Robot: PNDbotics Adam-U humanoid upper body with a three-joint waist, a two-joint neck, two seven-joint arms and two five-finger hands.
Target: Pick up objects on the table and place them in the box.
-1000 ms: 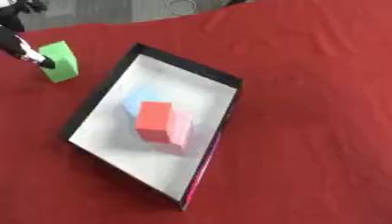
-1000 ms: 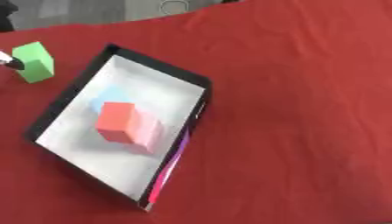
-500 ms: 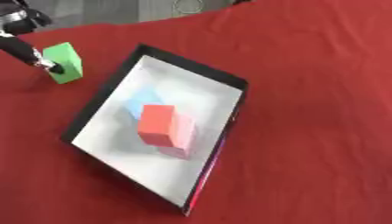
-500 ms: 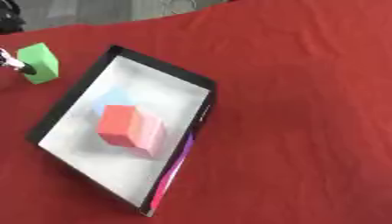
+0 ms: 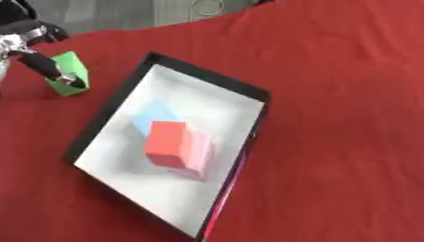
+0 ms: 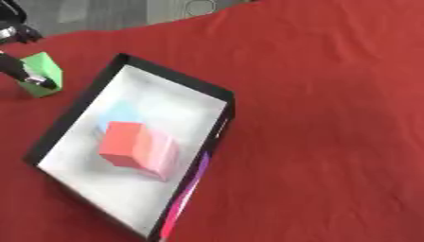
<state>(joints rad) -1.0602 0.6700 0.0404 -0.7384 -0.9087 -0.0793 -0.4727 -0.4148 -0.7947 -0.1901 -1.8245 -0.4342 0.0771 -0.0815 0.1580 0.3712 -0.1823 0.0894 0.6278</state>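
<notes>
While red and blue blocks (image 5: 175, 144) fill the box (image 5: 209, 78), left-hand (image 5: 25, 40) fingers (image 5: 51, 71) pinch the green block (image 5: 69, 72).

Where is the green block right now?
The green block stands on the red table at the upper left, just outside the box, with the left hand touching it.

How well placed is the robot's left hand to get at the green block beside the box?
Probably well: the left hand already has a finger against the green block, and nothing lies between them.
</notes>
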